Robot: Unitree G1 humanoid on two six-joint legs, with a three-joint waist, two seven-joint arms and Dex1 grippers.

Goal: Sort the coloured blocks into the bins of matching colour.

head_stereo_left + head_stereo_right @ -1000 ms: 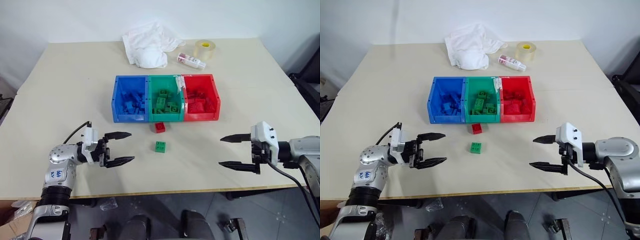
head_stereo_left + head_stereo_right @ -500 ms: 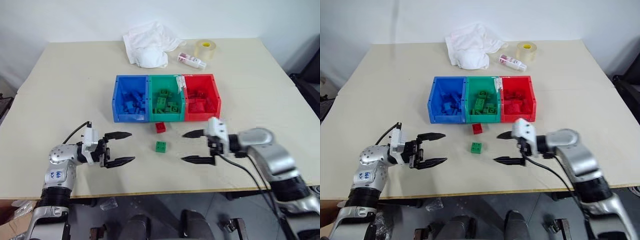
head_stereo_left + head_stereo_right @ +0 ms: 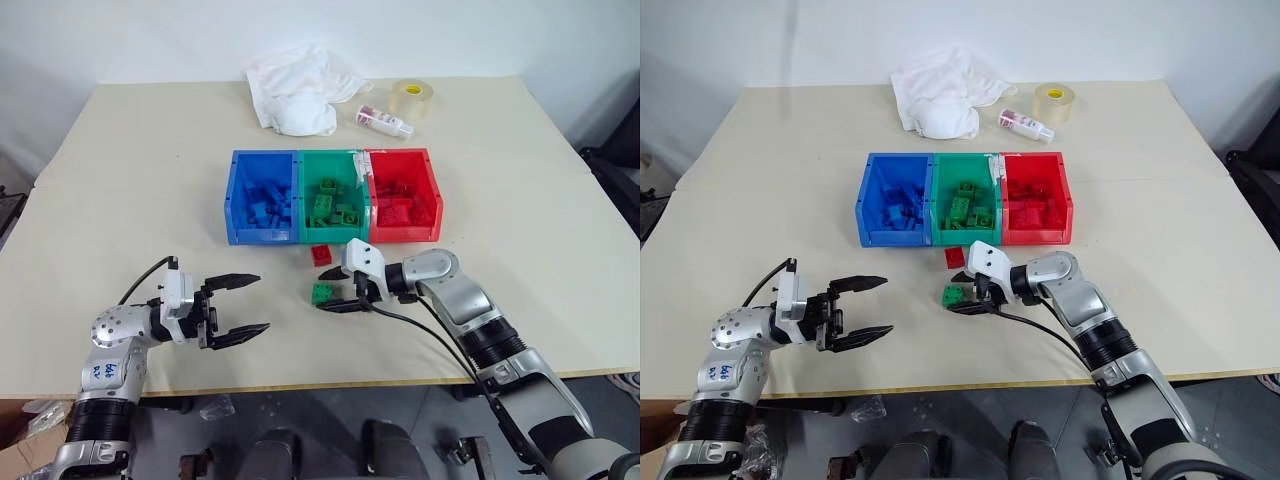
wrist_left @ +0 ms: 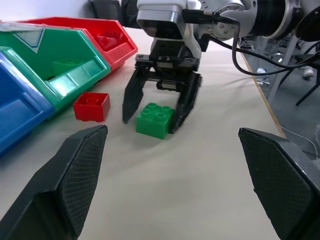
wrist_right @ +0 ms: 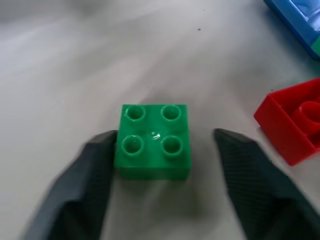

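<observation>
Right gripper point(image 3: 335, 291) first: in the left eye view my fingers straddle the green block point(image 3: 322, 292), half-narrowed around it, not yet clamped as far as I can judge. That block sits on the table point(image 3: 130, 190) at about 6 o'clock from the green bin point(image 3: 334, 205), near it, with the red block point(image 3: 321, 254) between block and bins. My gripper comes at the green block from 3 o'clock, pointing toward 9.

Right eye view, same story: left gripper point(image 3: 862, 310) hangs wide and empty at roughly 8 o'clock from the green block, well apart. So my right arm is plainly the nearer one.

Left wrist view: I look straight across at my right gripper. One finger touches the green block's side; the other stands just beside it with a sliver of gap. The red block lies just outside that free finger, toward the bins.

Right wrist view: the block, square with four studs, so no long axis to worry about, lies dead between my fingers point(image 5: 85, 185), one pad against it, the other a little off. The red block shows beyond the open side.

My judgement: close the last bit, lift, then carry toward 12 o'clock to the green bin.
</observation>
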